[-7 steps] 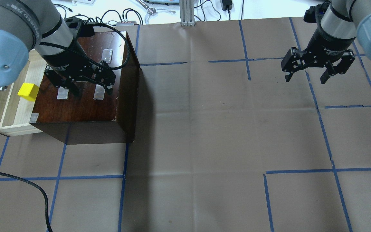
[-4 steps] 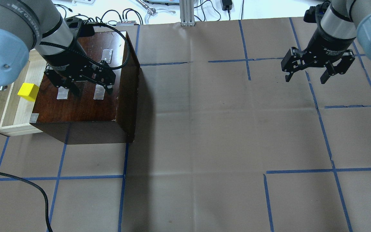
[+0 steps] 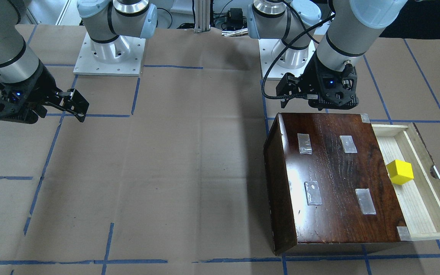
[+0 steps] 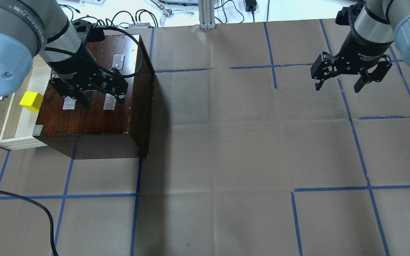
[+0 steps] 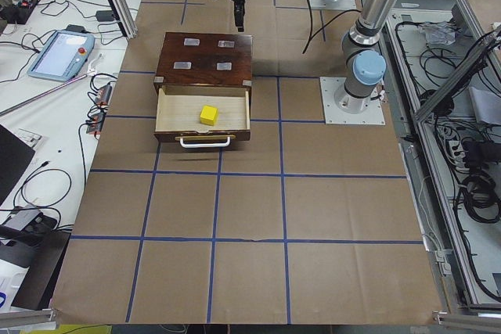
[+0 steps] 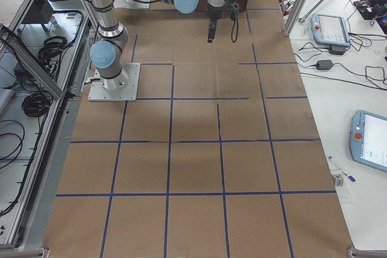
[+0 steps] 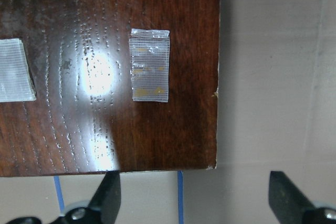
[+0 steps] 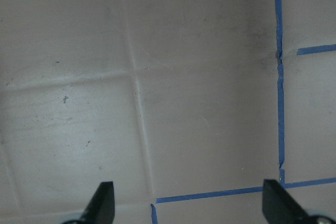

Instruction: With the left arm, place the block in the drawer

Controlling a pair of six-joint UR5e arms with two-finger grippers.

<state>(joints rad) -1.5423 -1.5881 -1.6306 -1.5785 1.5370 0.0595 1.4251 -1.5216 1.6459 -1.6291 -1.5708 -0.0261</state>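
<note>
The yellow block (image 4: 30, 100) lies in the open pale-wood drawer (image 4: 15, 125), pulled out of the dark-brown box (image 4: 91, 117). It also shows in the front view (image 3: 399, 172) and the left side view (image 5: 208, 114), lying free in the drawer (image 3: 414, 206). My left gripper (image 4: 102, 101) is open and empty, hovering above the box's taped top, to the right of the block. Its wrist view shows the box top and its edge between the open fingers (image 7: 110, 195). My right gripper (image 4: 338, 86) is open and empty above the table at the far right.
The box top (image 3: 334, 183) carries several clear tape patches. A loose black cable (image 4: 30, 202) hangs above the table at the front left. Brown paper with blue tape lines (image 4: 272, 67) covers the table. Wires and gear lie past the far edge.
</note>
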